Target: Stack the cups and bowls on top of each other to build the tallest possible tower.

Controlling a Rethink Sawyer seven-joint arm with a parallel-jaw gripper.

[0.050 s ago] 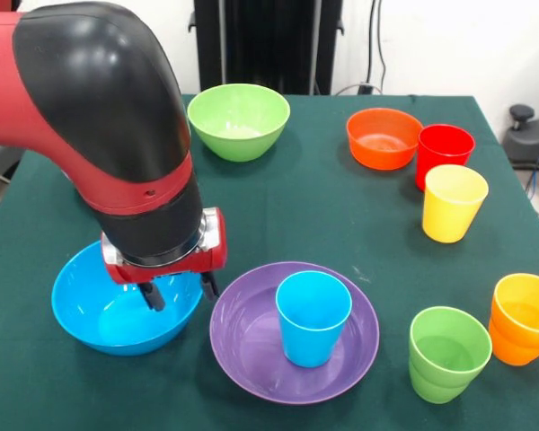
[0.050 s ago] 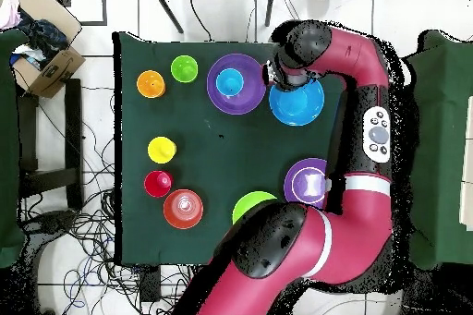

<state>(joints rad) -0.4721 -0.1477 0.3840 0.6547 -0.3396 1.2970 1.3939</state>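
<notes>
Blue cup [image 1: 313,317] stands upright, mouth up, in purple bowl [image 1: 251,346].

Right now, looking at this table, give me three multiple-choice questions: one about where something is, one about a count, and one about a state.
1. Where does the blue cup stand?
A. In the purple bowl
B. In the light green bowl
C. On the bare cloth

2. How many cups are on the table?
A. Three
B. Five
C. Seven

3. Where is the gripper?
A. Gripping the red cup
B. Down at the blue bowl, by its rim
C. Raised over the orange bowl

Answers:
1 A, the blue cup sits upright inside the purple bowl.
2 B, blue, red, yellow, green and orange cups show.
3 B, its fingers hang at the blue bowl's right rim in the front view.
</notes>
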